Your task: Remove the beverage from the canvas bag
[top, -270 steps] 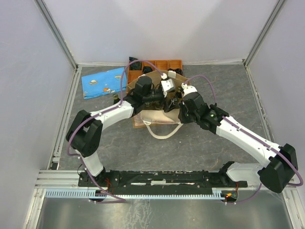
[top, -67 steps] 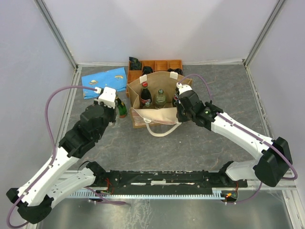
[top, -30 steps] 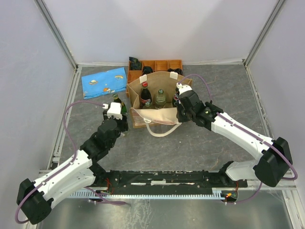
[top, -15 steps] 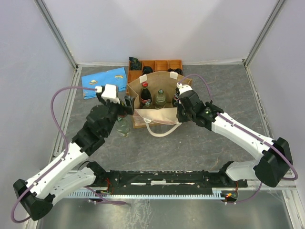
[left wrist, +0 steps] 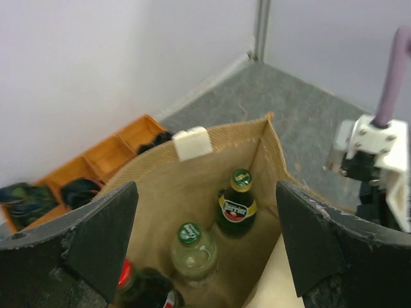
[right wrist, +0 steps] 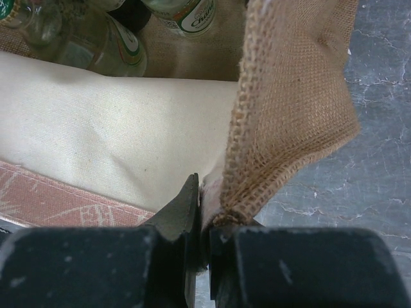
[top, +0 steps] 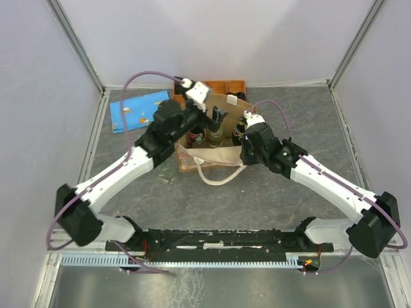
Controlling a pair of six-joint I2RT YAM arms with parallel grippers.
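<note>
Now the left pincer [top: 217, 119], spread wide, is returned over the canvas bag [top: 207, 156]; one bottle [top: 167, 173] is set on the counter [top: 289, 115] beside it, four remain inside. The right pincer [right wrist: 205, 196] is clamped on its rim.

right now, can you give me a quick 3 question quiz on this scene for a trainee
1. True or false: the right gripper is pinching an edge of the canvas bag.
2. How many bottles show inside the bag in the left wrist view? A) one B) three C) five
3. Fill in: the left gripper hovers over the bag's opening with its jaws ____.

Key: 1 true; 2 B; 3 open.
</note>
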